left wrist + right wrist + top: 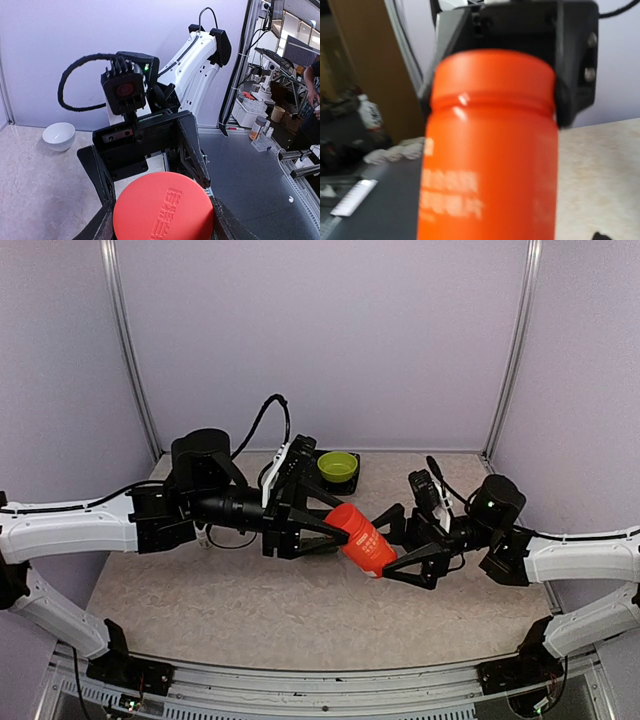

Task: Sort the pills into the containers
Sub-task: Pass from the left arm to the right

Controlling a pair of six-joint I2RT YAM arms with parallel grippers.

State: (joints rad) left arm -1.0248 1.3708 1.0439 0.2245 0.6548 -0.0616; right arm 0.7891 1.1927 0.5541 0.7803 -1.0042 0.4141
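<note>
An orange pill bottle (362,538) hangs tilted in mid-air between both grippers. My left gripper (335,523) is shut on its cap end. In the left wrist view the round red cap top (162,212) fills the space between my own jaws. My right gripper (392,545) closes round the bottle's lower body, and its black fingers (192,150) flank the cap in the left wrist view. The bottle's body (490,165) fills the right wrist view and hides the right fingers. A dark greenish shape (321,548) under the left gripper may be the containers. No pills show.
A lime green bowl (338,466) sits on a black tray (354,480) at the back of the table. A white bowl (59,136) stands on the table to the left of the right arm in the left wrist view. A shelf with jars lies outside the cell.
</note>
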